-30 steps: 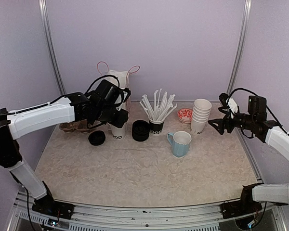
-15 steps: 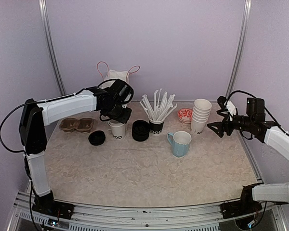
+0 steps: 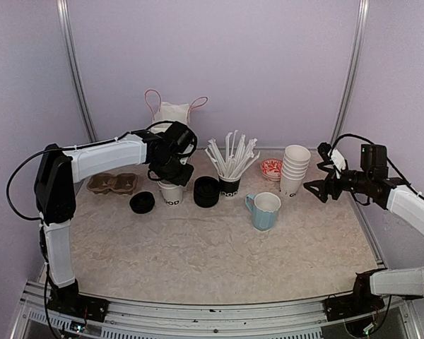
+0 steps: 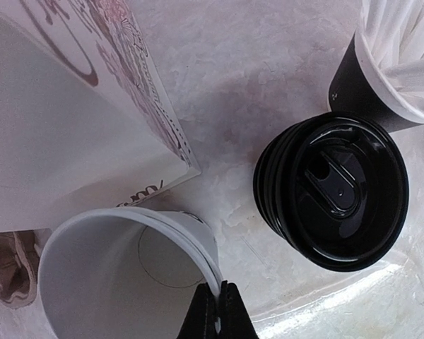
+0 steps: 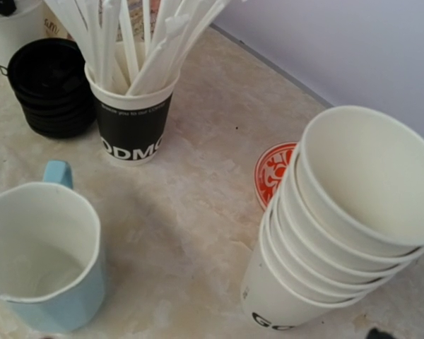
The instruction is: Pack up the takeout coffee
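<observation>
- Clamps left hand (image 4: 215, 311) on rim of lidless paper cup (image 4: 113, 282) directly beneath it.
- Holds right hand (image 3: 315, 187) spread, empty.
- Appears to be cup pick-up; calls next for steady lift without crushing rim.

— What do we have along the back of the table (image 3: 212, 254)?
— We see a white paper bag (image 3: 171, 114) with pink handles standing upright there. In front of it to the left, a brown cardboard cup carrier (image 3: 112, 183) lies flat.
— And toward the middle?
— We find a black paper cup (image 3: 230, 186) crammed with white straws (image 3: 232, 154) that fan outward. In front of it to the right stands a light-blue mug (image 3: 266, 210), upright and empty, with its handle pointing left.
— What do we make out on the right?
— A stack of lidless white cups (image 3: 295, 168), with a small red-patterned dish (image 3: 271, 169) just beside it on the left.
</observation>
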Robot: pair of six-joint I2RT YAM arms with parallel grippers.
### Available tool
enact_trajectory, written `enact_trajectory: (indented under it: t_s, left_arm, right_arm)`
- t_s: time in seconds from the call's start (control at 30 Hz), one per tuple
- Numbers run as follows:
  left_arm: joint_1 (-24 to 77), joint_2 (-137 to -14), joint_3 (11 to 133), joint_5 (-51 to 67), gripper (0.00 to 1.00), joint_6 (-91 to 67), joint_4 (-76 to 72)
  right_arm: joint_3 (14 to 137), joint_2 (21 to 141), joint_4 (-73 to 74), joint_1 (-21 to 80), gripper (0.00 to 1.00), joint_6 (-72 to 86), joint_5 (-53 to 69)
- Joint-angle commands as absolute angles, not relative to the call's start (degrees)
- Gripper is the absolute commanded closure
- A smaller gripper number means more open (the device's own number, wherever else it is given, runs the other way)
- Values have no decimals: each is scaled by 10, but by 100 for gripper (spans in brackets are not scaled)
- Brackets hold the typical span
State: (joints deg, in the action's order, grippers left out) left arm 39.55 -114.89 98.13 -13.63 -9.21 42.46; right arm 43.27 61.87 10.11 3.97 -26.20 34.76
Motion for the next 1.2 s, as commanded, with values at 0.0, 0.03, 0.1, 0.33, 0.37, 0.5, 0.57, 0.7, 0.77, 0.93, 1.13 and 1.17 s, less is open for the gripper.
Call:
enact_trajectory:
  t_s: [0.0,0.03,0.1,0.33,0.37,0.5,0.57,0.7,0.77,0.93,1.13,1.17]
  left_arm:
    - [392,-1155,998,-125,100,-99,438]
    - [392,-1152,998,-125,100,-101,441]
    - [393,-1146,1000,-124,100,-105,450]
    - [407,-1091,989,-102,100,-111,487]
    - [409,-1080,987,-100,100,-111,489]
    - [416,-1054,974,-115,100,-94,491]
    - [416,-1051,976,-130,100,-84,498]
    - [414,-1060,985,-99,100,-71,504]
    - [420,-1064,995,-118,100,-69,509]
    - [410,-1070,998,11,100,-81,484]
    - [428,-1111,1055,-202,100,-110,551]
    - [435,-1120,1065,-181,100,-95,559]
  right_arm:
    - [426,620,106,45,19,-267,351]
    - [426,620,106,45,19,-267,351]
    - [426,619,107,45,19,-268,351]
    - [423,612,107,45,20,-273,373]
    - [422,612,108,45,20,-273,379]
    - [422,615,110,45,20,-273,392]
    - [423,617,111,45,20,-275,392]
    - [423,612,114,45,20,-277,392]
    - [420,606,113,45,20,-277,393]
    - [418,602,116,45,19,-282,404]
    - [421,610,123,45,19,-286,418]
    - [421,609,122,45,18,-285,421]
